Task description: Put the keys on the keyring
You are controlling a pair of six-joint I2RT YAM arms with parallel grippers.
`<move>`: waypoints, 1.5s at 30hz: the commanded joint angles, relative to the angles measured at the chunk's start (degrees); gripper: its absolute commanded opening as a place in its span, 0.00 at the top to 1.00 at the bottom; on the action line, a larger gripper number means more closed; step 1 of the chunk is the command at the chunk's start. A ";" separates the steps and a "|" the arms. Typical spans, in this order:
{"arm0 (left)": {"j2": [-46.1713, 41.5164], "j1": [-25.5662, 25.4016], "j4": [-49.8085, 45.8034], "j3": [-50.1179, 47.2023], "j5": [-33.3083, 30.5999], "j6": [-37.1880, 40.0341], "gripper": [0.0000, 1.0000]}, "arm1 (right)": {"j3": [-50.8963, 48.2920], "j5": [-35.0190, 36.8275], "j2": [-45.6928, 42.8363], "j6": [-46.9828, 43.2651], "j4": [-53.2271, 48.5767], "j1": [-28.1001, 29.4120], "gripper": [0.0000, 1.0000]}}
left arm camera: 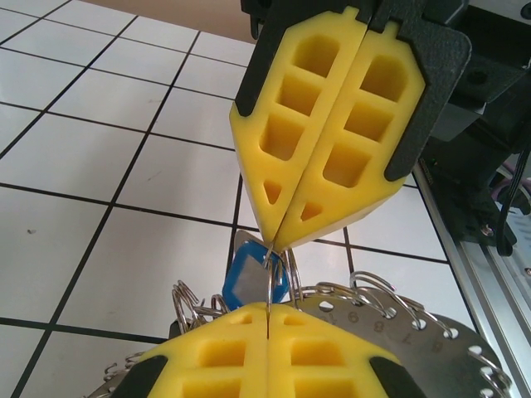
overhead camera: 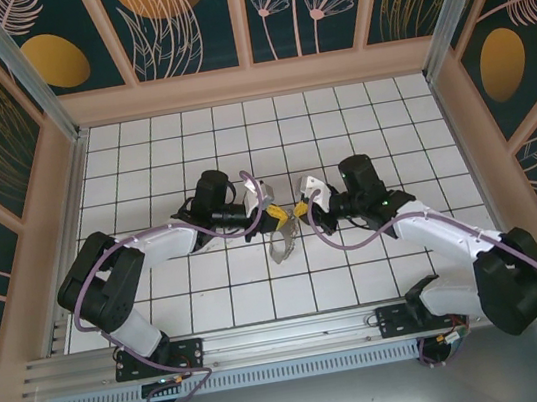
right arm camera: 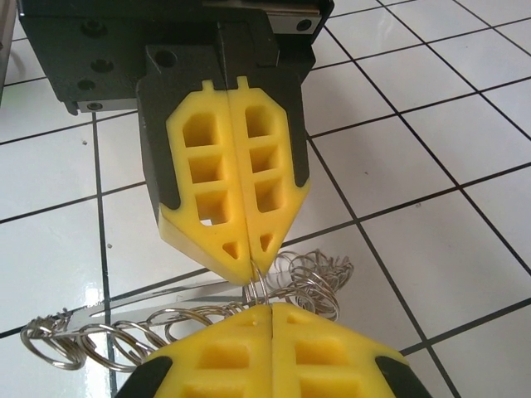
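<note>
I see my left gripper (overhead camera: pixel 278 219) and right gripper (overhead camera: pixel 301 207) meeting tip to tip, both clenched on one thin wire loop (left arm camera: pixel 270 278) of the keyring (left arm camera: pixel 431 348), a blue key (left arm camera: pixel 247 280) right by it.

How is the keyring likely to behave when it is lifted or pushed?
The keyring looks like thin flat metal, so it is probably stiff and light. Its small wire loops sit at odd angles in its holes, so they would likely swing and tangle. The blue key should dangle too.

Left gripper (overhead camera: pixel 285 221) and right gripper (overhead camera: pixel 302 207) tip to tip above the table (overhead camera: pixel 189 142) centre, jaws pressed closed. Elbows bent, forearms angled inward.
</note>
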 commanded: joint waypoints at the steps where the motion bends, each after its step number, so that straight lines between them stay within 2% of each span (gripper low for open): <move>1: -0.48 -0.42 1.87 1.57 1.17 -0.36 1.00 | 1.02 -2.83 0.73 -0.72 0.51 0.17 1.00; 18: -0.57 -0.43 1.92 1.44 1.26 -0.43 1.00 | 1.28 -3.00 1.71 0.94 5.15 1.05 1.00; 28: -0.80 -0.40 3.01 1.05 1.33 -0.80 1.00 | 2.11 -5.54 1.83 -0.99 1.16 1.05 1.00; 38: -2.98 -0.42 4.10 -1.65 2.73 2.54 1.00 | -1.09 -4.50 -0.30 -1.61 1.47 0.70 1.00; 45: -4.06 -0.41 5.63 -2.82 1.68 3.46 1.00 | -3.50 -1.33 -3.88 -1.02 2.90 0.19 1.00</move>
